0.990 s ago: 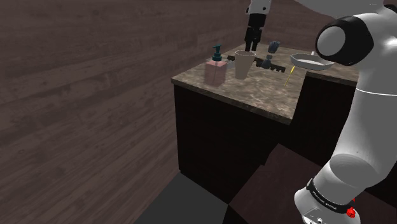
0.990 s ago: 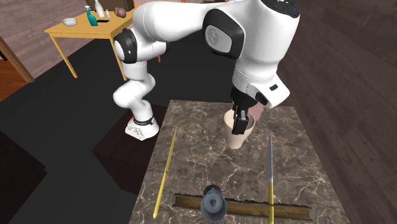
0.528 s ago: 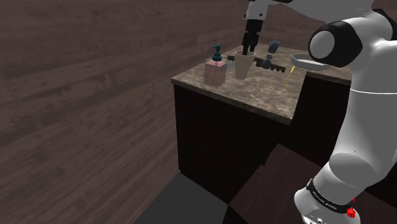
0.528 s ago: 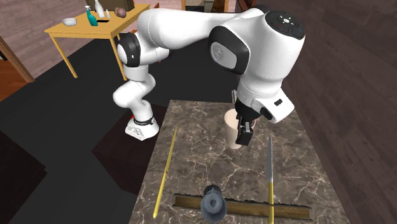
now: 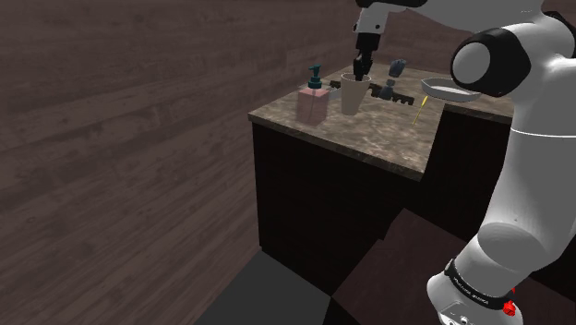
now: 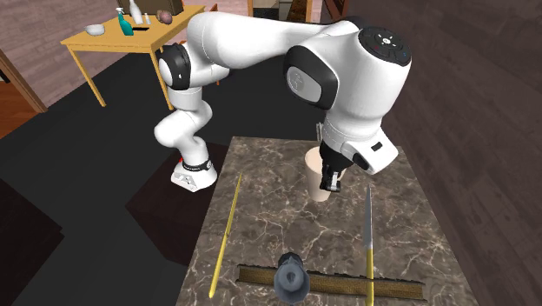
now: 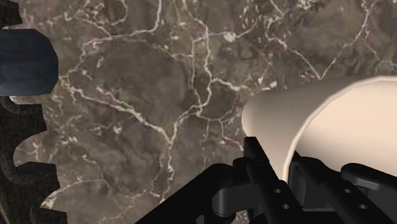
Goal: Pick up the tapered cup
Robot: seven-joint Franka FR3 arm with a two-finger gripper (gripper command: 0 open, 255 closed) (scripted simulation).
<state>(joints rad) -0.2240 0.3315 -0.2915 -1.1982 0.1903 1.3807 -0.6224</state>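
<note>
A cream tapered cup (image 5: 350, 98) stands upright on the marble counter (image 5: 369, 140), next to a pink soap dispenser (image 5: 312, 103). My black gripper (image 5: 358, 72) comes down from above onto the cup's rim. In the second exterior view the gripper (image 6: 330, 180) sits at the side of the cup (image 6: 313, 167) nearest that camera. In the wrist view the cup (image 7: 331, 121) has its thin wall clasped between the two fingers, one inside and one outside, so the gripper (image 7: 286, 170) is shut on the rim.
A dark blue-grey knob (image 6: 290, 278) rests on a toothed strip (image 6: 339, 283) near the counter's edge. A yellow rod (image 6: 226, 228) and a grey-and-yellow rod (image 6: 369, 236) flank the cup. A white dish (image 5: 450, 90) is behind it. A yellow table (image 6: 109, 39) stands far off.
The gripper came down over the cup's rim and shifted toward its near wall, then its fingers closed on that wall. The cup has not moved.
</note>
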